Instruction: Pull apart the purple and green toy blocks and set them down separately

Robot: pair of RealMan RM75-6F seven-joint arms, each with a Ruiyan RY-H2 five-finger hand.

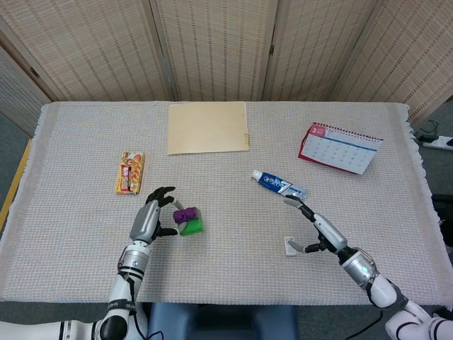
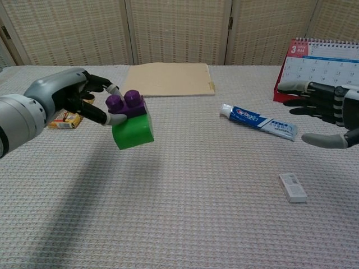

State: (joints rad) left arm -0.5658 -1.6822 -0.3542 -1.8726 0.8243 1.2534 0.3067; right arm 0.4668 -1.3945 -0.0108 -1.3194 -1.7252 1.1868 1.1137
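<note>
Fingers of the left hand (image 2: 67, 98) are pinching the purple block (image 2: 126, 105), which is sitting joined atop the green block (image 2: 133, 131); the pair is hanging tilted above the table (image 2: 185, 213). Right hand (image 2: 328, 115) is spreading its fingers, holding nothing, well apart to the pair's right, facing the free side.

In the chest view we lose the right hand (image 2: 322, 115) past the right edge, and the calendar (image 2: 321, 73) is cropped there too. The left hand (image 2: 84, 101) hides most of the snack box (image 2: 66, 119). We cannot read the print on the small white box (image 2: 293, 187). The bench (image 1: 233, 283) ends just above the bottom of the head view.
</note>
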